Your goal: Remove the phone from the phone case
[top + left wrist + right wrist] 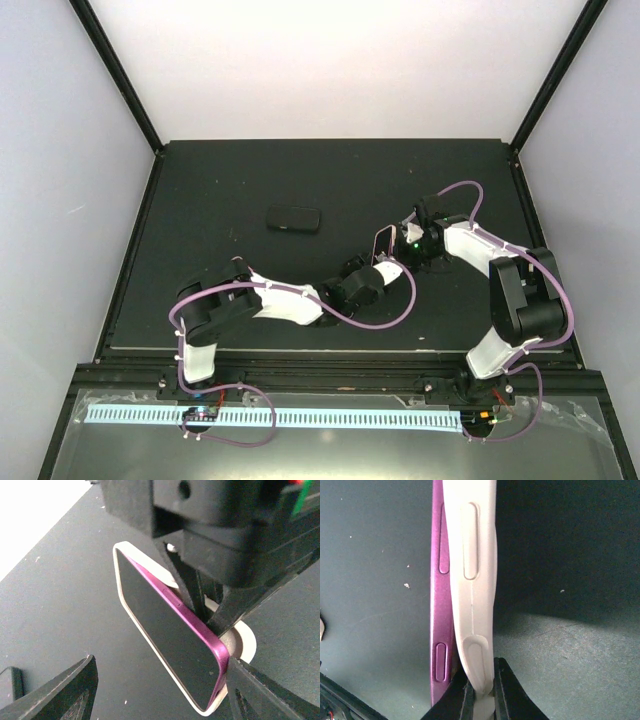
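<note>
Phone (165, 635) and phone case (475, 580) stand off the table (200, 200), right of centre, between the two grippers; left gripper (372, 276) lies just near and left of them, right gripper (408, 240) just right. Wrist views: phone case lies against the phone's back; one long edge of the phone stands beside the case wall, not within it; right gripper's fingers (507, 695) sit either side of the case wall, touching it; left gripper's fingers (70, 690) flank the phone's end, one well apart from it. A flat oblong object (293, 219) lies on the table, left of the phone, well apart from both grippers.
</note>
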Robot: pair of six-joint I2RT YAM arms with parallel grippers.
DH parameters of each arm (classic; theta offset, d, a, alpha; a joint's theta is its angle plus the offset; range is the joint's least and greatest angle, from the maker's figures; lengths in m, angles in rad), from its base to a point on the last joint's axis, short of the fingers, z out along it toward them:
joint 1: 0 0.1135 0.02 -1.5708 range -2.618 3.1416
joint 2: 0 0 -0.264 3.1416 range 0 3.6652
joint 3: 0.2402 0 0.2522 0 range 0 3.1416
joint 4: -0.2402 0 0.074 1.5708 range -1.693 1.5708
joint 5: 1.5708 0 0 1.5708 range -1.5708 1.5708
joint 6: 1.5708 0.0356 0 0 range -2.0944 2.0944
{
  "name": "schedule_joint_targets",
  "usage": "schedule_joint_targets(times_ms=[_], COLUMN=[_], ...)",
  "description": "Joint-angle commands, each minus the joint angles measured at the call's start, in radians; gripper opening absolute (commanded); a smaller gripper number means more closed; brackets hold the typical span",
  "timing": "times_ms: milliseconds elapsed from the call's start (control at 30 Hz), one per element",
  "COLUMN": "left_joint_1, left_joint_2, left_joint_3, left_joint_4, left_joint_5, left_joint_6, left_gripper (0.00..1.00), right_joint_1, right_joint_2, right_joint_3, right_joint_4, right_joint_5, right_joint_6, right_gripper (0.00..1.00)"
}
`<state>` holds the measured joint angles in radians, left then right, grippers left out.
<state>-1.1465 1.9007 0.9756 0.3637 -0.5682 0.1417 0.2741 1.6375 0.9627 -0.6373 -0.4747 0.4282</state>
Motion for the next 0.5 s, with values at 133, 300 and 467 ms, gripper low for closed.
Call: schedule_joint_targets(times_ms=[133,300,467], left_joint_1=[0.005,0.007,0.004], left_joint_2=[0.026,0.071,0.103], left_joint_3=[0.024,0.061,0.073], left_joint_4=[0.067,0.04,0.048], left_joint_5=[0.032,-0.052,-0.156], left_joint_6=[0.045,0.046,0.106], left_gripper=[0.72,0.69,0.61], right_joint_1=[0.009,0.01,0.01], right_joint_2=[0.013,0.005,-0.006], right_joint_3=[0.007,0.004,-0.005], right_joint_4=[-0.026,-0.026,-0.021], right_joint_5=[-0.063,-0.077,-0.09], right_joint_6=[-0.016,-0.017,-0.024], right_gripper=[0.01,0.01,0.01])
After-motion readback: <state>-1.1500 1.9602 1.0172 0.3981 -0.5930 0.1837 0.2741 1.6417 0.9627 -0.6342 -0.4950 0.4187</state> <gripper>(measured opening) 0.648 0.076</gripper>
